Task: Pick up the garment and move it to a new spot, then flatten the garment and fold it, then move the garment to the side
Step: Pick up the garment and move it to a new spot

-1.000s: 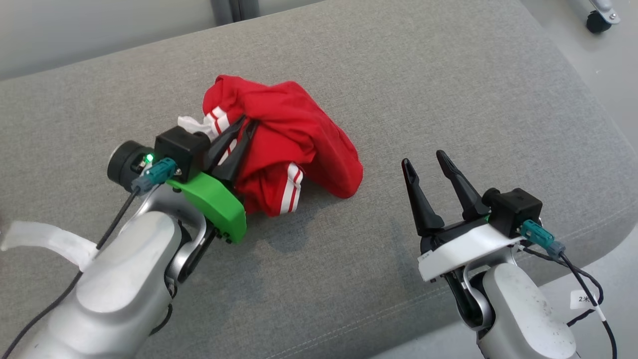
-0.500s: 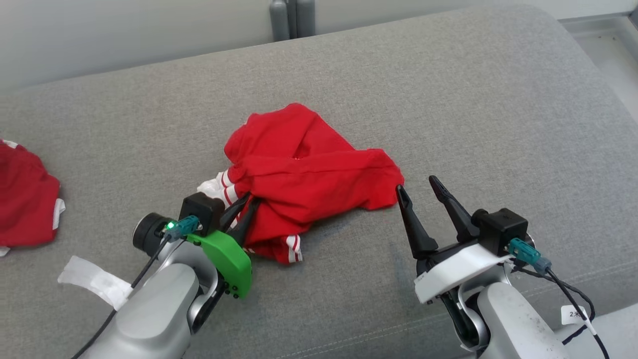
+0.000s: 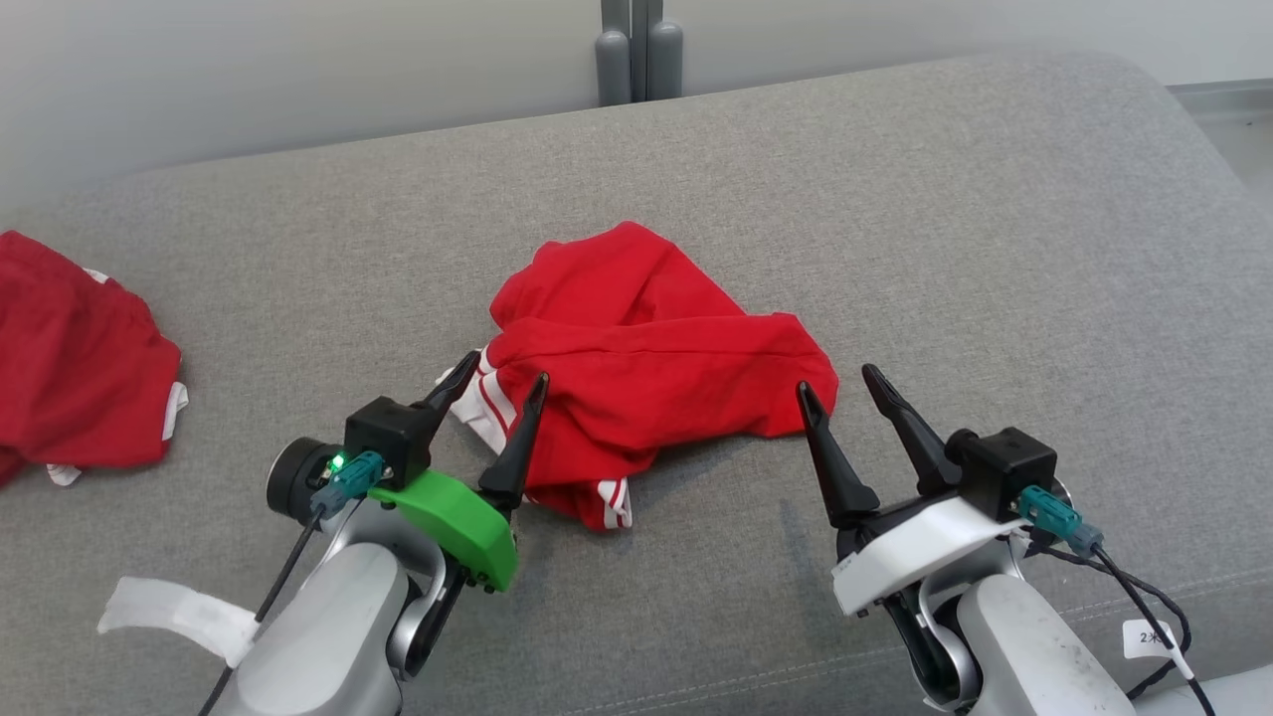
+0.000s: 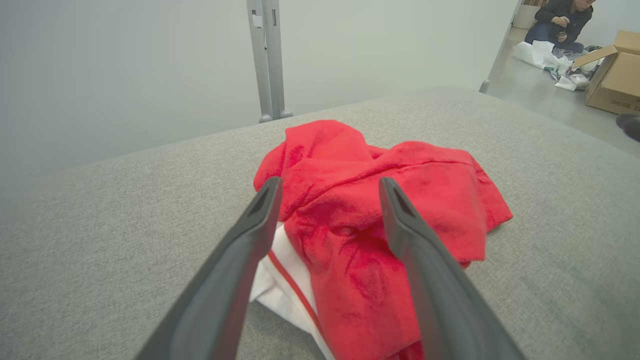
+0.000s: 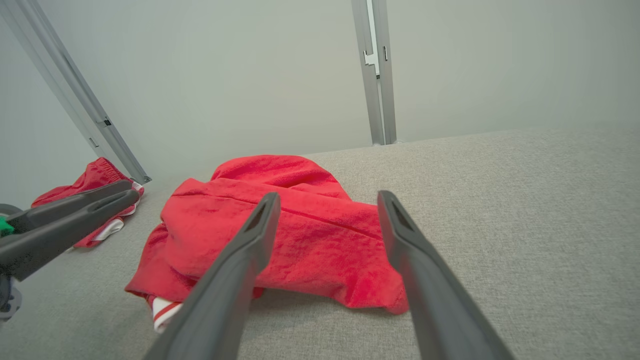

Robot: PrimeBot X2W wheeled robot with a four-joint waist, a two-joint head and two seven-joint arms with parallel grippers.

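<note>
A crumpled red garment (image 3: pixel 646 368) with white and red striped trim lies in a heap on the grey cushion (image 3: pixel 895 199). My left gripper (image 3: pixel 505 376) stands open at the heap's near left edge, its fingers spread either side of the striped trim and nothing held. In the left wrist view the garment (image 4: pixel 380 200) lies between and beyond the open left gripper (image 4: pixel 330 185). My right gripper (image 3: pixel 835 383) is open just off the heap's near right corner. The right wrist view shows the garment (image 5: pixel 280 225) ahead of the open right gripper (image 5: pixel 325 197).
A second red garment (image 3: pixel 70 368) lies at the cushion's left edge, also seen as the second red garment (image 5: pixel 95 175) in the right wrist view. A grey post (image 3: pixel 636 50) stands behind the cushion. A seated person (image 4: pixel 560 20) and a cardboard box (image 4: pixel 612 75) are far off on the floor.
My left gripper has opened and let go of the garment, which now rests on the cushion. The camera has shifted, bringing the second garment into view. The right gripper stays open.
</note>
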